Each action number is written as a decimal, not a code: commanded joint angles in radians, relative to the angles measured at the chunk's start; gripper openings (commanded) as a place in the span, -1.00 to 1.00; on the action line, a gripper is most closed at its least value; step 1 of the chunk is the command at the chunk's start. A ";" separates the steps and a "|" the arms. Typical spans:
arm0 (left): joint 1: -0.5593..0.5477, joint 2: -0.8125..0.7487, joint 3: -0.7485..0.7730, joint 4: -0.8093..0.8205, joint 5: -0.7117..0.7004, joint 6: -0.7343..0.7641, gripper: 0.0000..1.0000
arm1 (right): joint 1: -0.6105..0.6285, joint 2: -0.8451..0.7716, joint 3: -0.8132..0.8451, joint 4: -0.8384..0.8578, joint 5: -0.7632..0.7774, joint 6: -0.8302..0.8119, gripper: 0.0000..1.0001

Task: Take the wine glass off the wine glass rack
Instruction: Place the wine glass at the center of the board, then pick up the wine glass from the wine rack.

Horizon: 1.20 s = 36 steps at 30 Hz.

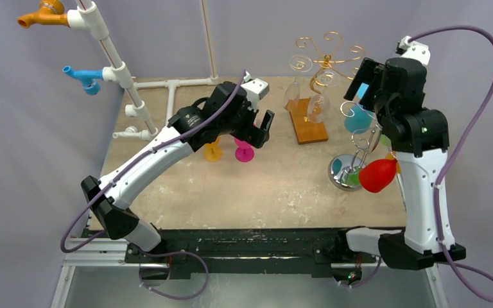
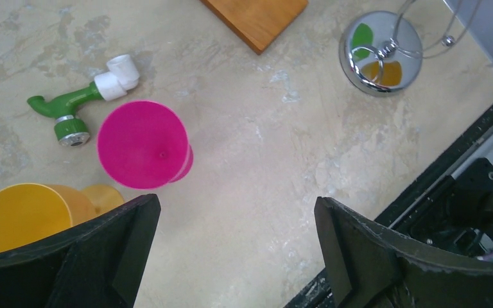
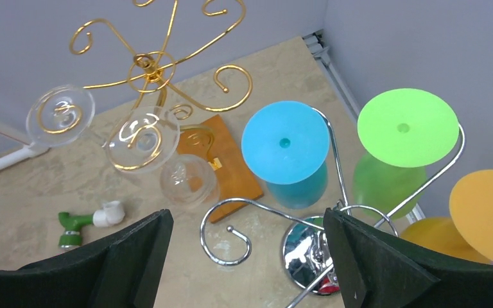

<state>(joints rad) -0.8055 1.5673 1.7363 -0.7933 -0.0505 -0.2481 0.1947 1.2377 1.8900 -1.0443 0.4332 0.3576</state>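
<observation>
The silver wine glass rack [image 1: 343, 173] stands at the right with blue [image 3: 285, 142], green [image 3: 407, 128], orange [image 3: 488, 208] and red [image 1: 377, 174] wine glasses hanging upside down. One of its curled hooks [image 3: 231, 231] is bare. My right gripper [image 3: 247, 224] hovers open above that hook, holding nothing. A pink wine glass [image 2: 142, 144] and an orange one [image 2: 22, 215] stand upright on the table. My left gripper [image 2: 237, 212] is open just beside the pink glass, nothing between its fingers.
A gold rack [image 3: 147, 64] on a wooden base [image 1: 308, 122] carries two clear glasses [image 3: 142, 139] behind the silver rack. A green pipe fitting [image 2: 70, 109] lies near the pink glass. A white pipe frame [image 1: 112, 61] with coloured fittings rises at the back left.
</observation>
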 commanded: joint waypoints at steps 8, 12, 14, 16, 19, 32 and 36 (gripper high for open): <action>-0.039 -0.124 -0.136 0.097 0.029 -0.002 1.00 | -0.043 0.242 0.212 -0.113 0.170 -0.021 0.98; -0.038 -0.135 -0.145 0.098 0.029 0.007 1.00 | -0.049 0.280 0.222 -0.136 0.174 -0.034 0.98; -0.038 -0.136 -0.146 0.099 0.033 0.008 1.00 | -0.049 0.289 0.221 -0.145 0.184 -0.035 0.98; -0.039 -0.136 -0.148 0.100 0.040 0.006 1.00 | -0.051 0.287 0.214 -0.148 0.198 -0.037 0.98; -0.038 -0.136 -0.152 0.103 0.041 0.006 1.00 | -0.056 0.282 0.206 -0.144 0.201 -0.048 0.98; -0.039 -0.132 -0.156 0.109 0.046 0.009 1.00 | -0.074 0.310 0.213 -0.139 0.156 -0.073 0.98; -0.038 -0.126 -0.155 0.108 0.046 0.009 1.00 | -0.083 0.318 0.205 -0.132 0.146 -0.076 0.98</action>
<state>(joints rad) -0.8448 1.4605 1.5887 -0.7193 -0.0135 -0.2497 0.1226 1.5520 2.0670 -1.1900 0.5842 0.2966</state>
